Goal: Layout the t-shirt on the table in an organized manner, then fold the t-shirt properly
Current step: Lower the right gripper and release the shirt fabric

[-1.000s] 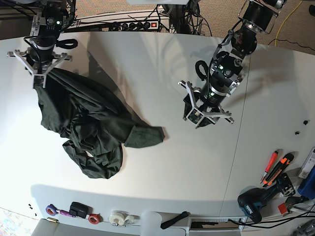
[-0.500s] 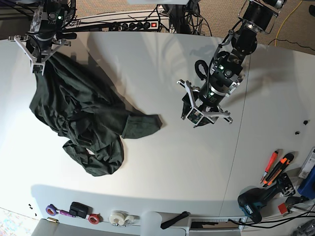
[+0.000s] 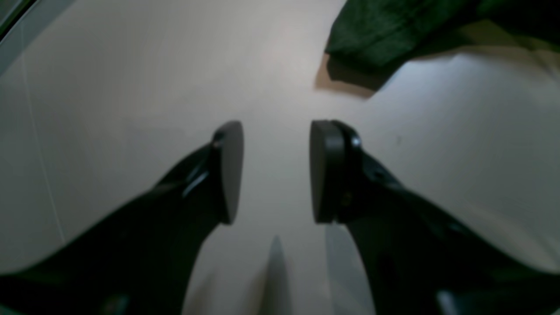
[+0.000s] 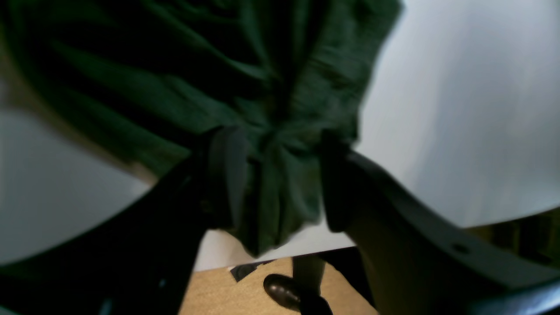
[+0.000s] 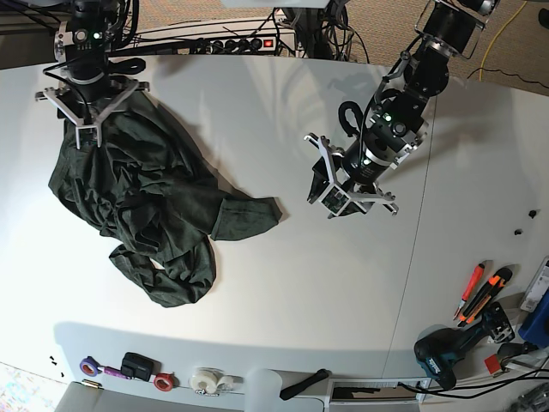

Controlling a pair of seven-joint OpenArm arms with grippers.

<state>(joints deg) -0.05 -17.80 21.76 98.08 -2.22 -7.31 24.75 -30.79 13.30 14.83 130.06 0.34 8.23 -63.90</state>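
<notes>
Right gripper (image 4: 275, 175) blurred, jaws spread above t-shirt (image 5: 146, 206) bunch, empty; left gripper (image 3: 275, 173) spread, empty, above table (image 5: 283, 283); shirt corner at 1 o'clock.

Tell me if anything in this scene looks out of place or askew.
The t-shirt lies crumpled in a heap at the table's left side in the base view, twisted and bunched, not flat. One bunched edge sits below the parted, empty jaws of the right claw near the table's far edge. The left claw is open over bare table.

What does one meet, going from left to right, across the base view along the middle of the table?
The t-shirt → the left gripper above the bare white table → the dark seam line → two small dark specks.
</notes>
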